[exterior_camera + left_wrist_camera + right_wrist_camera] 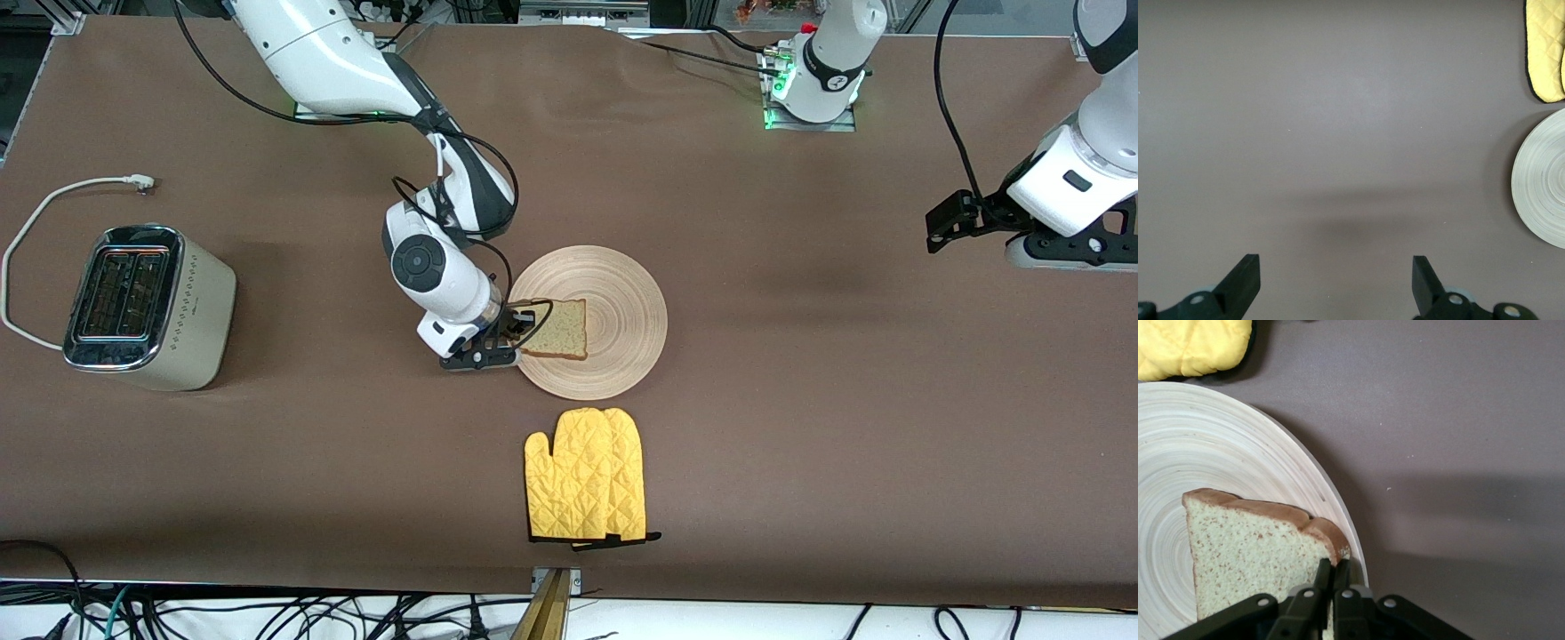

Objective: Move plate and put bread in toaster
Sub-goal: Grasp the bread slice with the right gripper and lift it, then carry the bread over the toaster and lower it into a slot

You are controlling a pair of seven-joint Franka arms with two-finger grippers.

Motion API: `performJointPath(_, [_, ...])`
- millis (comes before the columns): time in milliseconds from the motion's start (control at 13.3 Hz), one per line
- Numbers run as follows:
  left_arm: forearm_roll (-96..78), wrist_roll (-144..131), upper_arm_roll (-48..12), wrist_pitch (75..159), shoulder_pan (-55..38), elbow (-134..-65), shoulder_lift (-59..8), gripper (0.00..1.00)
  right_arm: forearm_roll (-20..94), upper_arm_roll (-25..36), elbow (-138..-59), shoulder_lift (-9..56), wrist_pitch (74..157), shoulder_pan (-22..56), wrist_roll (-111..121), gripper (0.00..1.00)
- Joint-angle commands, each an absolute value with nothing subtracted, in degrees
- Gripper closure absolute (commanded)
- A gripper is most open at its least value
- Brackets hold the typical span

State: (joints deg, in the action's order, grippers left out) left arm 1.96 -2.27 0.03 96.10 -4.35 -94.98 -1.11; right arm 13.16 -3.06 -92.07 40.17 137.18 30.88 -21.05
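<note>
Right gripper pinched onto bread edge on plate (visible in front and right wrist views); left gripper wide apart, holding nothing, waiting.

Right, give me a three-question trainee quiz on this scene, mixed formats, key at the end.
1. True or false: the right gripper is shut on an edge of the bread, which lies on the plate.
2. Multiple choice: the left gripper is (A) shut on the oven mitt, (B) open over bare table toward the left arm's end, (C) inside the toaster.
3. Fill in: compared with the plate, the oven mitt lies ____ to the front camera.

Key: 1 true; 2 B; 3 nearer.
</note>
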Motion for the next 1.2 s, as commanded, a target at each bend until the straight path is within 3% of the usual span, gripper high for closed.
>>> performJointPath(0, [3.52,-2.64,0.53,96.15,-5.45,-94.39,-1.05,0.00,13.54,-3.16,-91.50,40.08,136.41,30.85,-20.30,1.00])
performJointPath(451, [3.51,-2.72,0.53,95.45,-5.45,-94.39,-1.05,0.00,6.08,-2.73,-86.67,34.82,121.76,30.76,-20.83,1.00])
performJointPath(677, [3.52,-2.64,0.53,95.19,-5.45,-94.39,-1.05,0.00,-0.59,-0.80,-82.63,30.69,109.12,30.67,-19.43,1.00])
performJointPath(902, [3.52,-2.72,0.53,95.19,-5.71,-94.31,-1.05,0.00,-2.81,3.50,-82.35,26.38,99.26,30.50,-11.89,1.00])
performJointPath(1128, [3.43,-2.64,0.53,95.19,-5.71,-94.31,-1.05,0.00,-5.27,13.58,-82.35,23.73,91.34,30.50,1.44,1.00])
